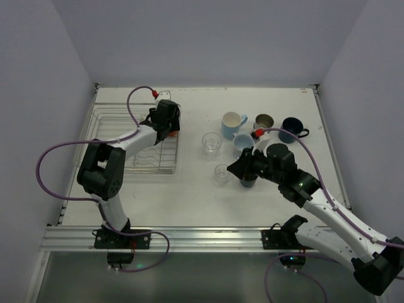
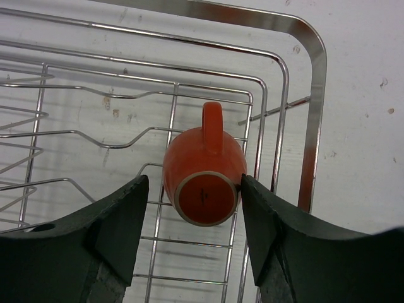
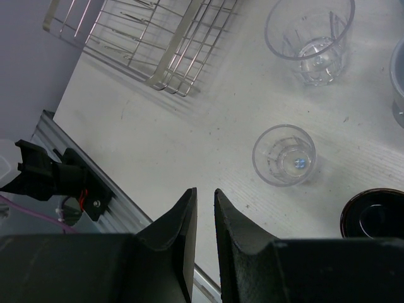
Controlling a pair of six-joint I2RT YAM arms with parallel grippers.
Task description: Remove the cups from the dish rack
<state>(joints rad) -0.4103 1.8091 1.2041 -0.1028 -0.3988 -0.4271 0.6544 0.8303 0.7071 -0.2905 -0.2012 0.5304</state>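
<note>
Top view, near edge first. Right gripper [image 3: 203, 192] hangs by the small clear glass and the black mug, well right of the dish rack [image 1: 107, 120] and off its near right corner. Its fingers stand narrow, only a thin slit between them, with nothing in it.

Black mug [image 1: 248, 182]: upright on the counter, well right of the rack, under the right gripper's body. In the right wrist view only part of its rim shows, at the lower right.

Small clear glass [image 1: 221, 172]: upright, between the black mug and the rack, apart from both.

Larger clear glass [image 1: 211, 143]: upright, right of the rack and farther back than the small glass.

Grey-blue mug [image 1: 242, 144]: upright, just right of the larger glass, farther from the rack.

Back row, all upright and well right of the rack: light blue mug [image 1: 232, 123] nearest the rack, then metallic tumbler [image 1: 264, 121], then navy mug [image 1: 291, 128] farthest from it.

Rack: silver wire, at the counter's far left.

Orange mug [image 2: 202, 170]: inside the rack near its right rim, on its side, base toward the wrist camera, handle up.

Left gripper [image 2: 194, 183]: low over the rack's right end. Its fingers straddle the orange mug: the right one at the mug's base edge, the left one with a small gap. Not clamped.
</note>
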